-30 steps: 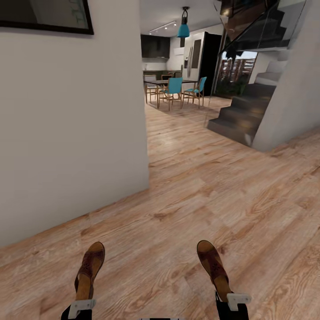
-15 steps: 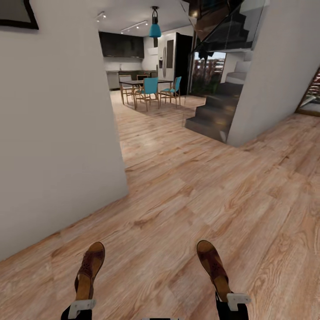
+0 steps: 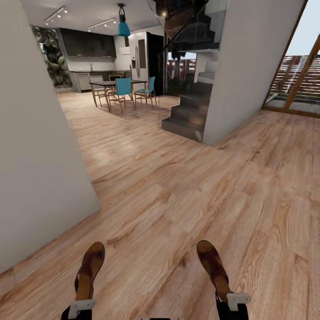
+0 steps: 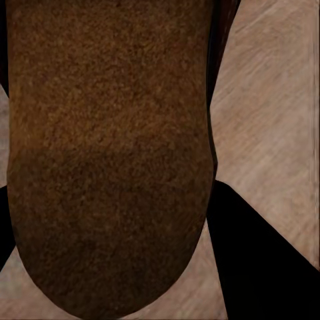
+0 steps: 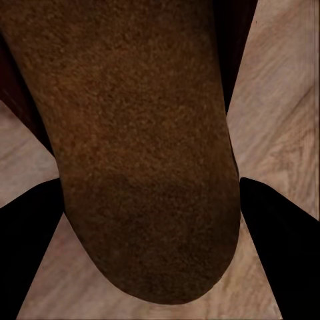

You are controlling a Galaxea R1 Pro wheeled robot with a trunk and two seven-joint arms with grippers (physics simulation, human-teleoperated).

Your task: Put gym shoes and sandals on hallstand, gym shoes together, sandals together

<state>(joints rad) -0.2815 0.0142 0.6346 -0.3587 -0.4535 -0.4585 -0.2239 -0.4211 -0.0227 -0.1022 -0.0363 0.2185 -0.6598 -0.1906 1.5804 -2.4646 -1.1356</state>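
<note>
I hold one dark brown sandal in each hand above the wood-plank corridor floor (image 3: 178, 200). The left sandal (image 3: 90, 266) sticks forward out of my left gripper (image 3: 81, 306), which is shut on its heel end. My right gripper (image 3: 235, 301) is shut on the right sandal (image 3: 213, 264), whose toe also points away from me. In the left wrist view the sandal (image 4: 110, 153) lies close before the camera between dark fingers (image 4: 260, 260). The right wrist view shows its sandal (image 5: 143, 147) the same way, between dark fingers (image 5: 287, 240). The gym shoes and the hallstand are out of view.
A white wall (image 3: 40, 178) ends in a corner close at my left. Ahead stand a dark staircase (image 3: 186, 115) and a white wall block (image 3: 240, 66). Farther back is a dining table with teal chairs (image 3: 120, 89). A glazed opening (image 3: 298, 80) is at the right.
The camera has turned to the right: the white wall and the room slid left and the glazed opening came into view. Both sandals stay held in the same place before me.
</note>
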